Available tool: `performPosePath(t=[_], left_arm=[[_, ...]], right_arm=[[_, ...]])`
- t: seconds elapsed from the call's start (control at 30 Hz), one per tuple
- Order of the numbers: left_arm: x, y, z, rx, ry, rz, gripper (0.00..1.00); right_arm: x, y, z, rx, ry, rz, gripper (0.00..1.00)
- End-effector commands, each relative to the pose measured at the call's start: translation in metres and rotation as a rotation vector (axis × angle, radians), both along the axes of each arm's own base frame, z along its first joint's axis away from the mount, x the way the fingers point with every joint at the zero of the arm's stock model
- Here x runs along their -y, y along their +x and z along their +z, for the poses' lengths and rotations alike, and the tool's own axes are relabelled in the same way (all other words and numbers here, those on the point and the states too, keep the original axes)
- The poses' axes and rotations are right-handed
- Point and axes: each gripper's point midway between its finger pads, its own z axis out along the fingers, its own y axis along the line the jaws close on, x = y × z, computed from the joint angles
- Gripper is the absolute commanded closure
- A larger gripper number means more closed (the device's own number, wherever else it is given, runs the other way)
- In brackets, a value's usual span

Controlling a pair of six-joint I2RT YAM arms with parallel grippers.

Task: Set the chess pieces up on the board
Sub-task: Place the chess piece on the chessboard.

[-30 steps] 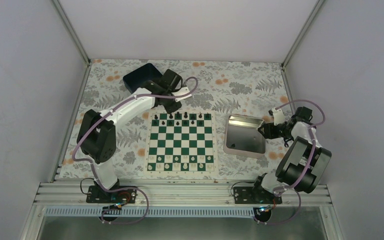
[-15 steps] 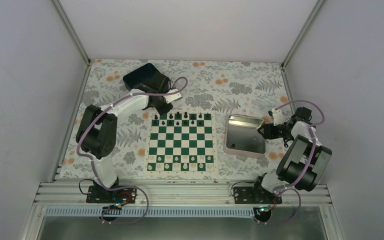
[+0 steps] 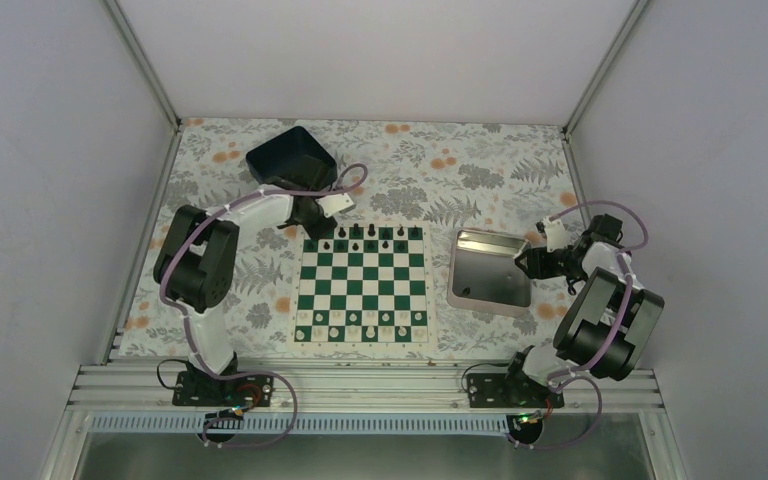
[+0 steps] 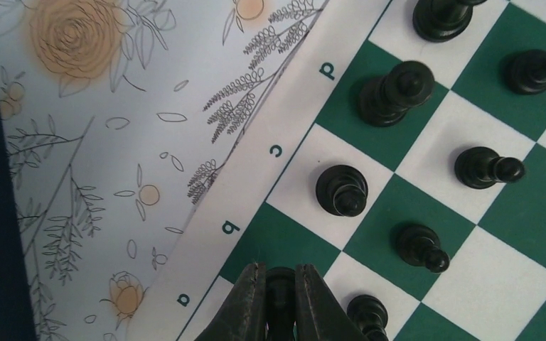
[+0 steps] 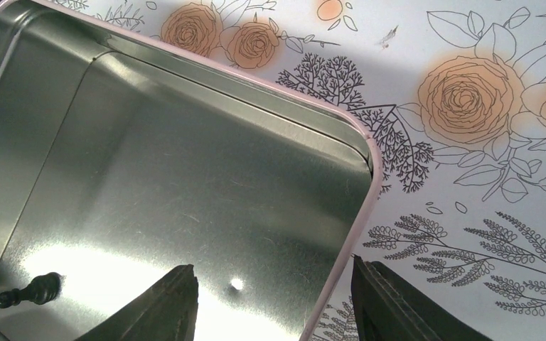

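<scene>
The green and white board point(image 3: 362, 283) lies in the middle of the table. Black chess pieces point(image 3: 372, 233) stand along its far rows, white ones along its near rows. My left gripper point(image 4: 279, 273) is shut on a black piece point(image 4: 280, 285) and holds it over the green square by the letter b, at the board's far left corner point(image 3: 310, 232). Other black pieces point(image 4: 342, 190) point(image 4: 396, 92) point(image 4: 421, 246) stand on squares around it. My right gripper point(image 5: 274, 273) hangs open over the right edge of the silver tray point(image 5: 185, 177), with nothing between its fingers.
One small black piece point(image 5: 28, 291) lies on its side in the tray point(image 3: 490, 270). A dark blue bin point(image 3: 290, 157) sits at the far left, behind the board. Grey walls close in the flowered cloth point(image 3: 460, 175) on three sides.
My left arm has moved left and down and brought its gripper, with the black piece, over the board's far left corner. The right arm has not moved.
</scene>
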Motion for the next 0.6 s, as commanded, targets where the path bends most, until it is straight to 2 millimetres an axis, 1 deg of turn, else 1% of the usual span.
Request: performPosePath(t=[0.0,0.13,0.43,0.57], left_arm=[[0.000,0.001,-0.013,-0.020,-0.018,-0.008,0.96],[0.000,0.000,-0.018,-0.037,-0.028,-0.007,0.96],[-0.003,0.002,-0.023,-0.043,-0.032,0.005,0.96],[-0.001,0.001,-0.023,-0.052,-0.040,0.000,0.96]], right_arm=[[-0.004,-0.001,-0.003,-0.006,0.006,0.018,0.43],[-0.004,-0.001,-0.004,-0.007,0.006,0.017,0.43],[-0.004,-0.002,-0.005,-0.009,0.007,0.018,0.43],[-0.005,-0.002,-0.006,-0.011,0.008,0.020,0.43]])
